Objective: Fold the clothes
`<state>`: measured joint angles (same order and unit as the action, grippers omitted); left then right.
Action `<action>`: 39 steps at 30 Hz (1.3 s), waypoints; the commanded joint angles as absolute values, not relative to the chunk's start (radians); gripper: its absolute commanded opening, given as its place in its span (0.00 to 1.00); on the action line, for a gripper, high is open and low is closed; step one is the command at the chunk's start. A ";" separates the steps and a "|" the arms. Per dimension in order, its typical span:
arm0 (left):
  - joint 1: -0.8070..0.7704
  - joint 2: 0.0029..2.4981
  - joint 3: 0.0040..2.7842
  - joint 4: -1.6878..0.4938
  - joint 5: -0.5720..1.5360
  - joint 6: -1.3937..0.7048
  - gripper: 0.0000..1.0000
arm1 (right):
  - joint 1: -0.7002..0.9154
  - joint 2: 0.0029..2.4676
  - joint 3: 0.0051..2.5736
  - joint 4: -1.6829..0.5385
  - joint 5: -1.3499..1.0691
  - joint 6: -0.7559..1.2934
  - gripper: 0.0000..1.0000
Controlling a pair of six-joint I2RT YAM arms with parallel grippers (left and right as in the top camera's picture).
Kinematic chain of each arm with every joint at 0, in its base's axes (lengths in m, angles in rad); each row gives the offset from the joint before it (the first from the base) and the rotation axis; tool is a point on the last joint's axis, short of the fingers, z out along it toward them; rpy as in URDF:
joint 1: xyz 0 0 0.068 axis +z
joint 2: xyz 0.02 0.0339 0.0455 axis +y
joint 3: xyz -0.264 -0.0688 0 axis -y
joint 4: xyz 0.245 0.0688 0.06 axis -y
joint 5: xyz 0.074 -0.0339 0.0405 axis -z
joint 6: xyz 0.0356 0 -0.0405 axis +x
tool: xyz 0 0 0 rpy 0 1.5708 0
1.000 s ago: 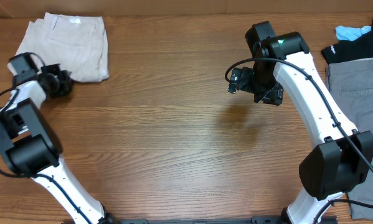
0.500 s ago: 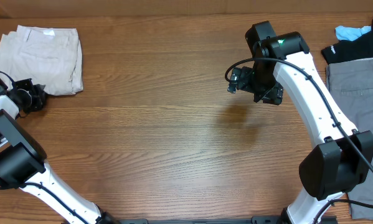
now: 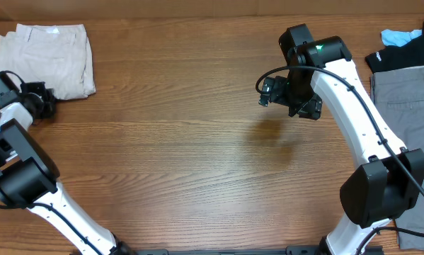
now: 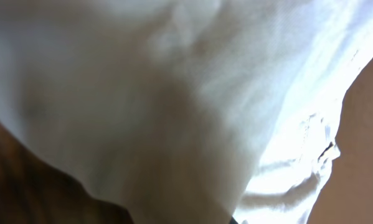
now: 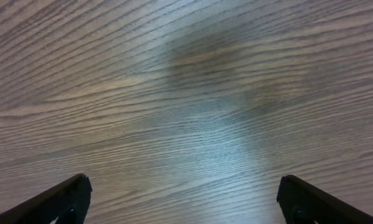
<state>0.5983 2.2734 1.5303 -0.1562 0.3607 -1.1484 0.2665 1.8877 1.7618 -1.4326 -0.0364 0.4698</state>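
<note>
The folded pale beige shorts [image 3: 49,58] lie at the table's far left corner, waistband and small white label toward the back. My left gripper [image 3: 42,99] sits at their front edge, level with the cloth. In the left wrist view the blurred pale shorts [image 4: 192,81] fill the frame and hide the fingers; the gripper seems shut on the cloth. My right gripper [image 3: 289,99] hangs open and empty over bare wood right of centre. Its two fingertips show at the bottom corners of the right wrist view [image 5: 186,202].
At the right edge lie a grey garment [image 3: 406,113], a black garment [image 3: 392,57] and a light blue cloth [image 3: 399,35]. The wooden table [image 3: 197,163] runs between the arms.
The shorts slid from further right to the far left corner together with my left gripper, then shifted slightly back and right. The right arm has not moved.
</note>
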 commanded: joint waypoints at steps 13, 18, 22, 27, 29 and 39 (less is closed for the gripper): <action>0.516 2.319 1.516 -0.072 0.406 -0.881 0.04 | 0.265 1.878 1.773 -1.436 -0.023 0.464 1.00; 0.519 2.319 1.517 -0.076 0.390 -0.866 0.04 | 0.265 1.878 1.773 -1.446 -0.023 0.464 1.00; 0.521 2.319 1.517 -0.073 0.356 -0.866 0.04 | 0.265 1.878 1.773 -1.447 -0.023 0.464 1.00; 0.525 2.319 1.517 -0.061 0.310 -0.836 0.04 | 0.265 1.878 1.773 -1.447 -0.023 0.464 1.00; 0.525 2.319 1.517 -0.049 0.303 -0.829 0.04 | 0.265 1.878 1.773 -1.447 -0.023 0.464 1.00; 0.525 2.319 1.522 0.002 0.314 -0.810 0.04 | 0.265 1.878 1.773 -1.450 -0.023 0.464 1.00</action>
